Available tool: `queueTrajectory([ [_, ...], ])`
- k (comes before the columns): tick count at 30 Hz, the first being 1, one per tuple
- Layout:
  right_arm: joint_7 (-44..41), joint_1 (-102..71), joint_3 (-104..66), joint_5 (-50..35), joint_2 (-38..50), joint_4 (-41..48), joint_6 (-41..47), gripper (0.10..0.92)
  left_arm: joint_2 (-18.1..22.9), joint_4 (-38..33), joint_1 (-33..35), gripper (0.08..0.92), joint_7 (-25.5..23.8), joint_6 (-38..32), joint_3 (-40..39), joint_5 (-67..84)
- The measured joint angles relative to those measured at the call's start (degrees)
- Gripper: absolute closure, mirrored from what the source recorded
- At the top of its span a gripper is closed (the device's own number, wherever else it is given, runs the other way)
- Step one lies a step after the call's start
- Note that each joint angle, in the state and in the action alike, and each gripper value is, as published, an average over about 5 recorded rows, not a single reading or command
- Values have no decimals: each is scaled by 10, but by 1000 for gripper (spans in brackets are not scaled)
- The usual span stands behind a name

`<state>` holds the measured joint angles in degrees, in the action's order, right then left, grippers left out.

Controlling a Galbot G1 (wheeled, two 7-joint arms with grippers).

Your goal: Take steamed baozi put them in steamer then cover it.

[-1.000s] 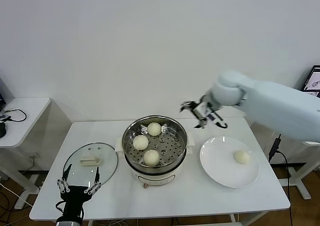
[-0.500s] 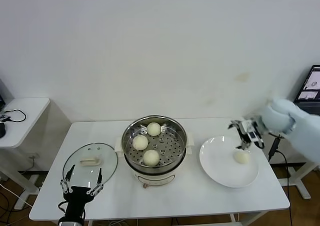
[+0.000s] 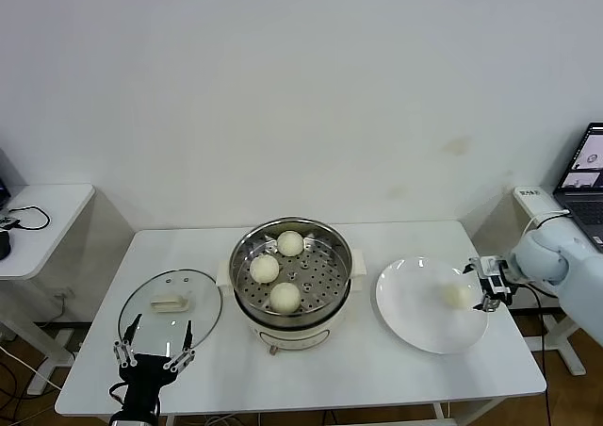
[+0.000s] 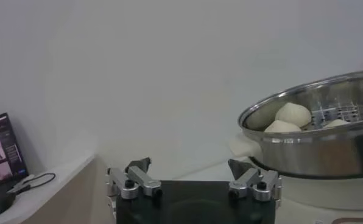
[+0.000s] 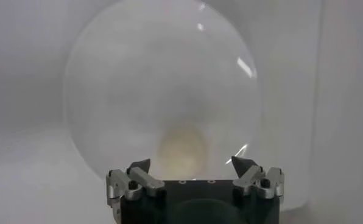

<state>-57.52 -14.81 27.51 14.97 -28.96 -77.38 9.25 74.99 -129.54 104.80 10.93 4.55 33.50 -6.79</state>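
The right gripper (image 3: pixel 487 282) hangs low at the outer rim of the flat, glossy white plate (image 3: pixel 415 322), its metal-tipped fingers (image 5: pixel 139 165) spread wide; half a second ago it stood higher. Just ahead of those tips, seemingly untouched though blurred, lies the last smooth, round cream baozi (image 3: pixel 457 296). Farther off, three more sit in the shiny perforated steel steamer (image 3: pixel 247 247). The left gripper (image 3: pixel 151 353), also spread, waits beside the glass lid (image 3: pixel 203 299).

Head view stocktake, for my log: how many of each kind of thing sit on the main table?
Buns: 4
Steamer: 1
Plate: 1
Glass lid: 1
Total: 7
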Motion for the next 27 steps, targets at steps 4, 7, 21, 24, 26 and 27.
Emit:
queueTrajectory([
  [4,4,-16,-16,11,-21,29,-4,203,2,0,1,177,0,0,1,-1],
  [7,8,-22,-23,18,-38,51,-6,203,2,1,2,177,0,0,2,-1],
  [21,19,-29,-40,40,-95,125,-7,312,4,4,1,177,1,0,3,-1],
  [24,19,-26,-40,40,-103,135,-6,368,4,5,1,177,1,0,2,-1],
  [26,18,-24,-39,39,-105,139,-5,400,5,5,1,177,1,0,2,-1],
  [27,17,-22,-39,38,-106,140,-4,412,5,5,1,177,1,0,2,-1],
])
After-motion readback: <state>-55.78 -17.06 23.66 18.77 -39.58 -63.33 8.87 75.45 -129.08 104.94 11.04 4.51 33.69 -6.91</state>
